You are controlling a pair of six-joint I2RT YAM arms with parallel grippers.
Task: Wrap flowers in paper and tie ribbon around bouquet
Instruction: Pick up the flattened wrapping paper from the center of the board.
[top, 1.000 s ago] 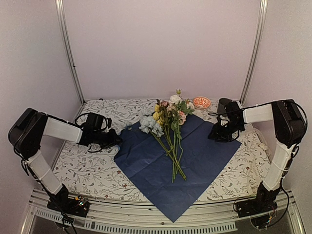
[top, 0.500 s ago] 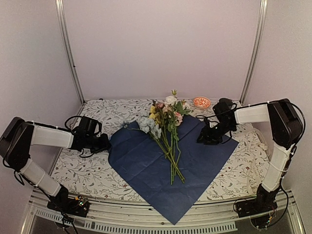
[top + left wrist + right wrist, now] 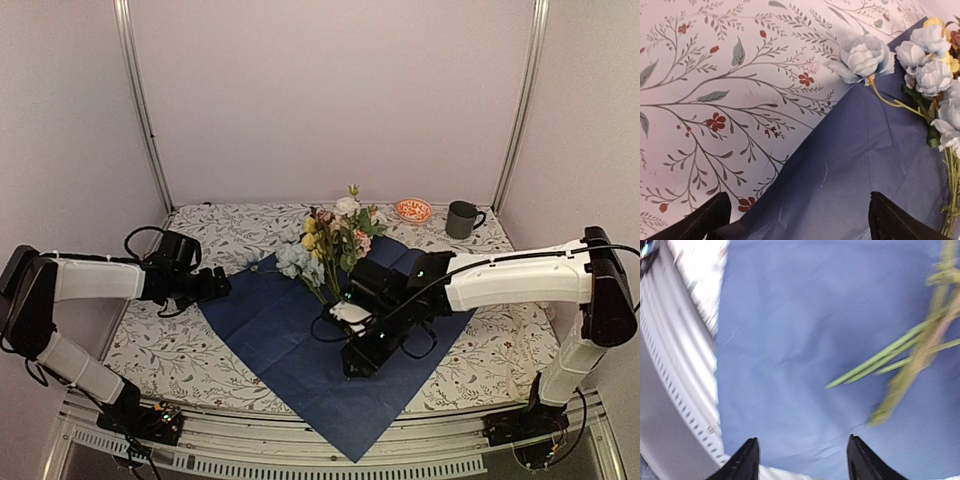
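Well, a sec ago the left gripper [image 3: 208, 287] was clamped on the left corner of the paper [image 3: 290, 345]; now its jaws stand wide w/ nothing in them and that corner lies just below, so the sheet's been let go, a bit further left than before. Meanwhile the right gripper [image 3: 804, 460] has swung in from the far right to hover low over the sheet's near half, jaws partway apart and empty, w/ the stem ends of the flowers [image 3: 335, 235] just ahead, so prob. wrapping comes next.

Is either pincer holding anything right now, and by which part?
Nothing is held. Left pincer open at the paper edge; right pincer open over the paper near the flowers.
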